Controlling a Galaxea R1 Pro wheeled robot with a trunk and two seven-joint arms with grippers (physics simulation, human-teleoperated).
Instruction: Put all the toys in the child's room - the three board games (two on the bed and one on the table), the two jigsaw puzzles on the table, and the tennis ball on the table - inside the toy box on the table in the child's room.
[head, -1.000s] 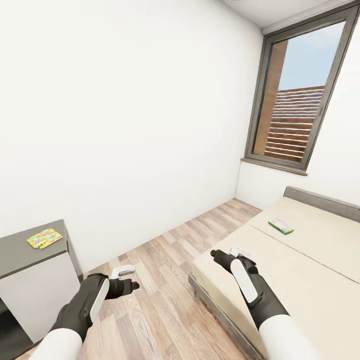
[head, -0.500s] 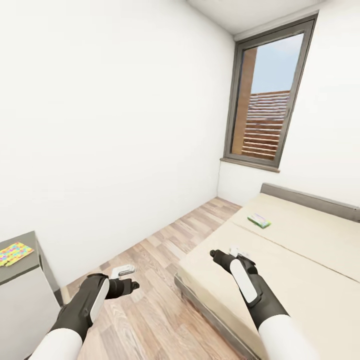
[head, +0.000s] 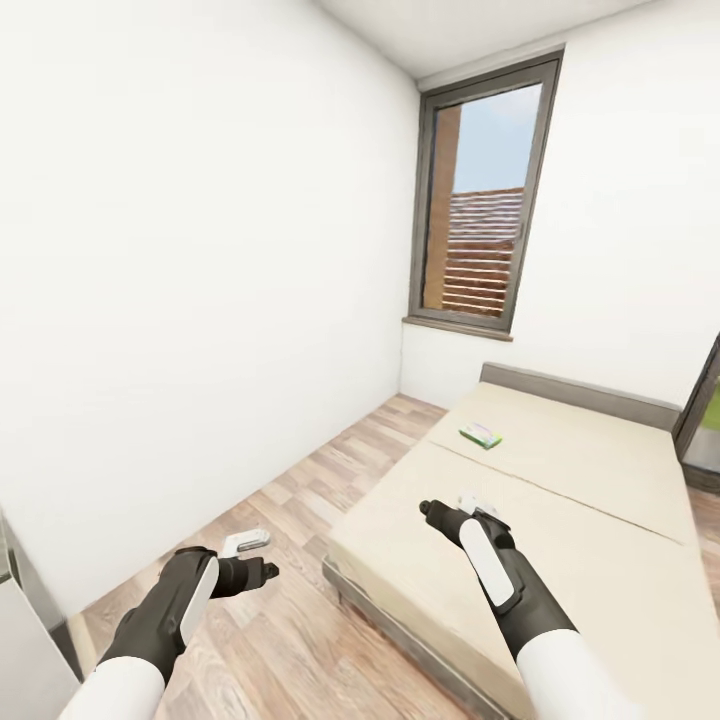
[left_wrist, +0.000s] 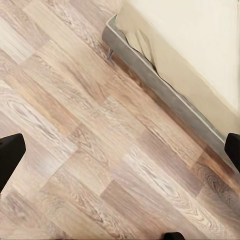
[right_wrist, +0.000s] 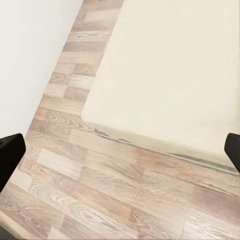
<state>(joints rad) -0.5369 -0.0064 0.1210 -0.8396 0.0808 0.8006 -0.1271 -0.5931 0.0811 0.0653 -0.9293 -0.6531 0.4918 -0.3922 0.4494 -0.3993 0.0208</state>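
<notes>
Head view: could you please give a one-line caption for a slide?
Both arms raised, open left gripper and right gripper face the bed, where one board game lies.

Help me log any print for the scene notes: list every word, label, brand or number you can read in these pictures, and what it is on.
No text can be read anywhere.
The board game on the bed: a green-edged printed cover, far too small to make out any word.
The walls, window, wood floor and both arms: no lettering shows.
</notes>
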